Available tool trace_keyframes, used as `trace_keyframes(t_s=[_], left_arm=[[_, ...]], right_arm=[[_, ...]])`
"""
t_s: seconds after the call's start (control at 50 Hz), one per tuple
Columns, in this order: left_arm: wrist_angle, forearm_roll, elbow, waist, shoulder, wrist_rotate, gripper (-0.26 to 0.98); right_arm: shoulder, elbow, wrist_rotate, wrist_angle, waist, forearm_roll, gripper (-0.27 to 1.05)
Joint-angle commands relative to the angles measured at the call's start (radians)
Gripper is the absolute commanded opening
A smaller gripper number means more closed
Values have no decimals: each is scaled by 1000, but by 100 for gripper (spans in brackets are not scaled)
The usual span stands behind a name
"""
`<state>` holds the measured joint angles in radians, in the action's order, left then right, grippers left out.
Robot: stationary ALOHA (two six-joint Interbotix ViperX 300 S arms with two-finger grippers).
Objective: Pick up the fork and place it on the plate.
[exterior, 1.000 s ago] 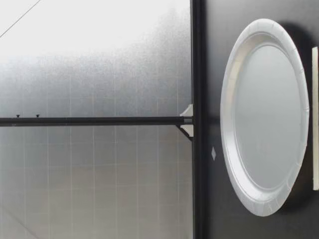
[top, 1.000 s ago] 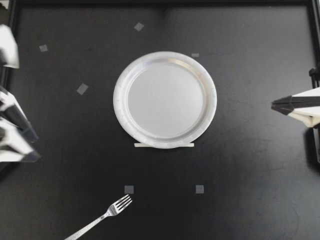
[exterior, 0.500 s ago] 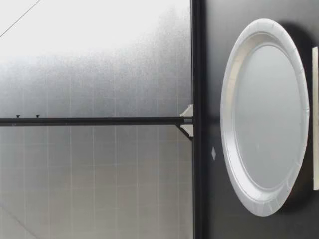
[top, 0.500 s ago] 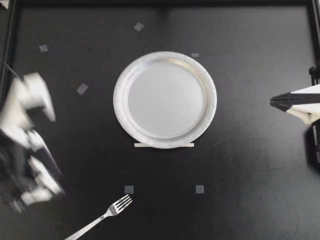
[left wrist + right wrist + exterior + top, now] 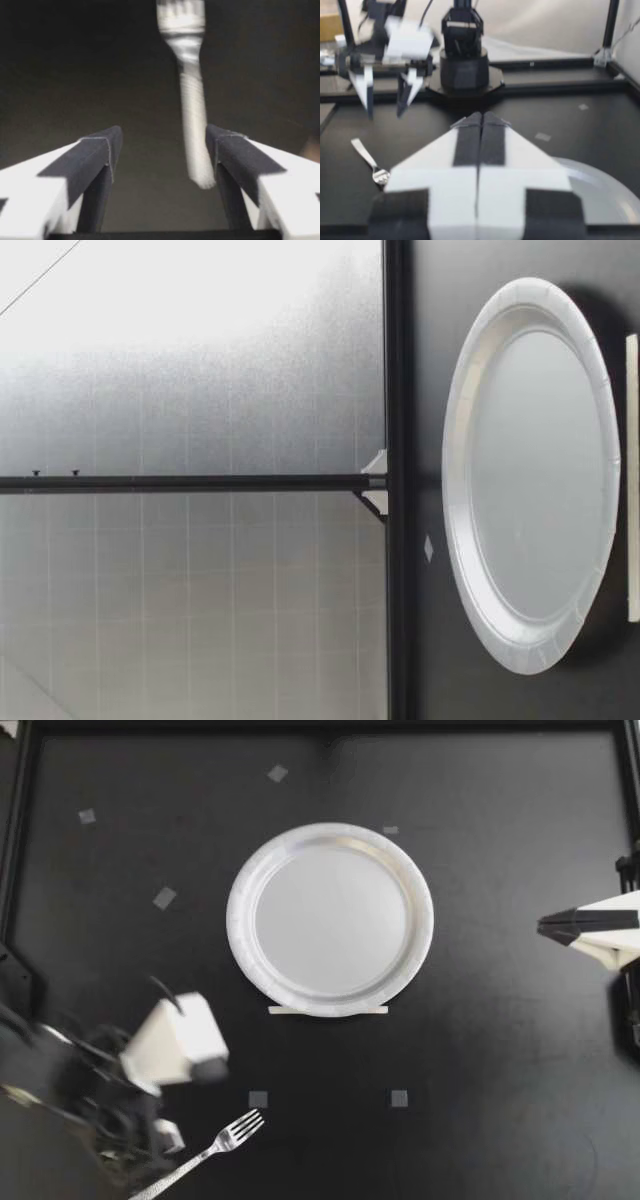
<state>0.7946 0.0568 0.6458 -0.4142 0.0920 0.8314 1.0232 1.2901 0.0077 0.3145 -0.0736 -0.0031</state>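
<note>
The white paper plate [image 5: 330, 920] lies mid-table and fills the right part of the low view [image 5: 530, 475]. A silver fork [image 5: 200, 1155] lies near the front left edge, tines toward the plate. My left gripper [image 5: 152, 1150] hangs open above the fork's handle. In the left wrist view the handle [image 5: 192, 110] lies between the open fingers [image 5: 162, 137], close to one pad and touching neither. My right gripper [image 5: 545, 928] is shut and empty at the right edge [image 5: 481, 117]. The right wrist view also shows the left gripper [image 5: 387, 102] above the fork [image 5: 370, 162], with the plate's rim [image 5: 600, 190] beside.
A cream strip [image 5: 328, 1010] lies against the plate's front rim. Small grey tape squares [image 5: 258, 1099] [image 5: 399, 1098] [image 5: 164, 898] dot the black table. A black frame rail [image 5: 397, 480] edges the far side. The left arm's base [image 5: 465, 65] stands behind.
My left arm has swung from the table's left edge toward the front and now hangs over the fork's handle. The right arm, the plate and the fork have stayed put.
</note>
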Motion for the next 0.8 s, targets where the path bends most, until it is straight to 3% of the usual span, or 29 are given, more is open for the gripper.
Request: trace_keyframes(t_s=[0.0,0.26,0.78], left_arm=[[-37,-38,-37,-21,-29,32,60],[-110,-140,-61,-66,-135,178,60],[-120,-144,-103,-107,-221,235,60]], right_arm=[[-3,-9,3,12,-5,0,-13],[3,9,6,25,-5,0,-13],[3,20,8,35,-5,0,-13]])
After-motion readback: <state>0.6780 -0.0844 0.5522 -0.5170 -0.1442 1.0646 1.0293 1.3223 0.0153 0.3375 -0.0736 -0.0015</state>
